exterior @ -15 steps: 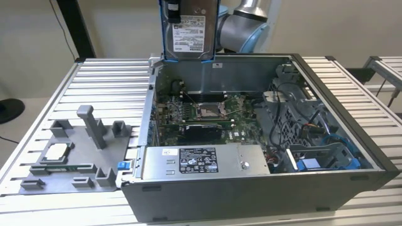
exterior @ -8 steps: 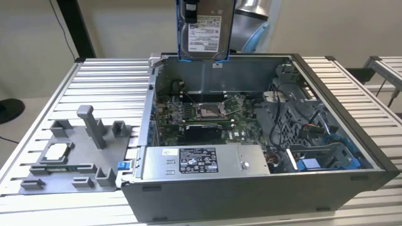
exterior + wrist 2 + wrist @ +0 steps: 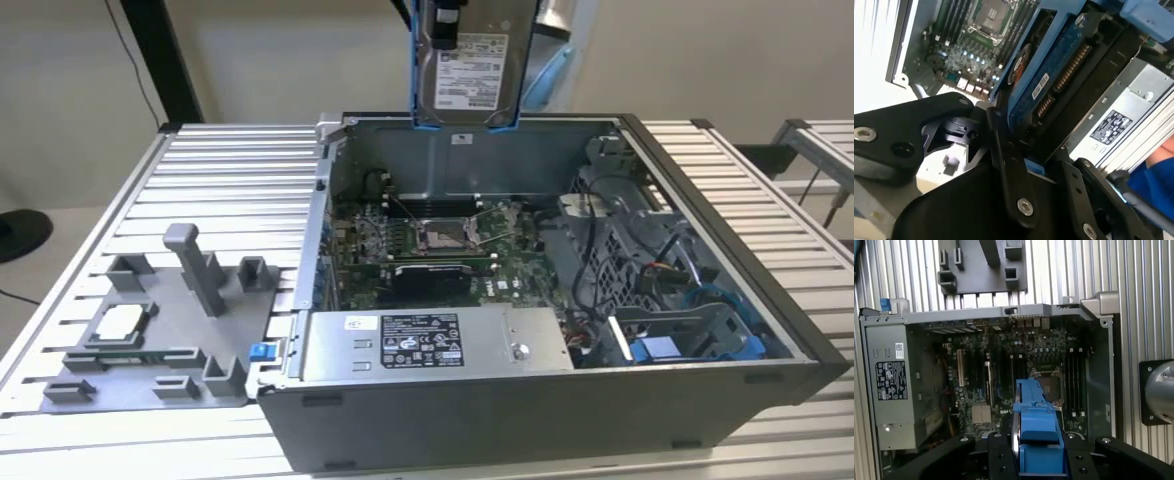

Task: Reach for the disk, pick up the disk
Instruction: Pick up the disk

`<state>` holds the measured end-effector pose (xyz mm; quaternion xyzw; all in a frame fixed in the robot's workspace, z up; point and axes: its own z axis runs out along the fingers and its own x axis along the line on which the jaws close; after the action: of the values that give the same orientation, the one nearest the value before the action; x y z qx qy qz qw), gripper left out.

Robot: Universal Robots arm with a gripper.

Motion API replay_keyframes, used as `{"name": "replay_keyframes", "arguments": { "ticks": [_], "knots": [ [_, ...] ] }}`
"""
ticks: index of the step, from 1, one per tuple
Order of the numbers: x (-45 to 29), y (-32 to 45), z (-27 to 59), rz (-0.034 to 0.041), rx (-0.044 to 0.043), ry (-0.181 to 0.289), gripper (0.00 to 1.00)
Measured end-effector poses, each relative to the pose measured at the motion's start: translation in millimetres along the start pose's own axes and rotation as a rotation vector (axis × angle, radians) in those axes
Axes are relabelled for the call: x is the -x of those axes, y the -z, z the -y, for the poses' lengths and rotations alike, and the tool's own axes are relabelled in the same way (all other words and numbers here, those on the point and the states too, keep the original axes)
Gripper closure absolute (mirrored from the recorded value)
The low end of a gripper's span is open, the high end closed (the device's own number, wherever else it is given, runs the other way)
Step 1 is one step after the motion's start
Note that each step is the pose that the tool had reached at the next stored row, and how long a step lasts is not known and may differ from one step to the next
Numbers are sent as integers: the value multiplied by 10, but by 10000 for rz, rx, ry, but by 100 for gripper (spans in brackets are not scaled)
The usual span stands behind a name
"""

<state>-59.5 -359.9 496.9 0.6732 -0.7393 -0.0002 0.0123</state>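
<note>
The disk (image 3: 470, 66), a silver drive with a white label in a blue bracket, hangs upright in the air above the back wall of the open computer case (image 3: 534, 400). My gripper (image 3: 447, 14) holds it from above at the top edge of the exterior view. In both wrist views the black fingers (image 3: 996, 455) sit on either side of the blue bracket (image 3: 1036, 422), shut on it. The second wrist view shows the disk's circuit-board side (image 3: 1054, 80) between the fingers (image 3: 1004, 165), with the motherboard far below.
The case holds a motherboard (image 3: 441, 240), a silver power supply (image 3: 414, 345) at the front and a blue bracket (image 3: 667, 348) in the drive bay on the exterior view's right. A grey fixture tray (image 3: 160, 340) with a processor chip (image 3: 120, 322) lies on the slatted table (image 3: 214, 190). A blue sleeve (image 3: 1151, 185) is beside the power supply.
</note>
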Motion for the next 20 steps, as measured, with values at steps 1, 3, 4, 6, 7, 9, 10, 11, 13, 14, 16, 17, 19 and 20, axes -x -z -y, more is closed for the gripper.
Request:
{"name": "replay_keyframes", "arguments": {
  "ticks": [1,3,4,6,7,9,10,11,13,14,16,17,19,20],
  "knots": [
    [4,1,42,0,0,0,100],
    [12,3,129,-1,0,-1,100],
    [16,3,173,-1,0,0,100],
    [24,5,260,0,1,0,100],
    [28,6,301,-1,1,0,100],
    [35,7,380,0,1,0,100],
    [39,8,418,0,0,0,100],
    [42,8,458,1,1,0,100],
    [51,10,545,-1,1,-1,100],
    [55,11,588,-1,1,0,100],
    [64,13,675,-1,1,-1,100],
    [67,13,716,0,1,0,100],
    [74,15,796,1,1,0,100],
    [78,15,837,1,1,0,100]
  ]
}}
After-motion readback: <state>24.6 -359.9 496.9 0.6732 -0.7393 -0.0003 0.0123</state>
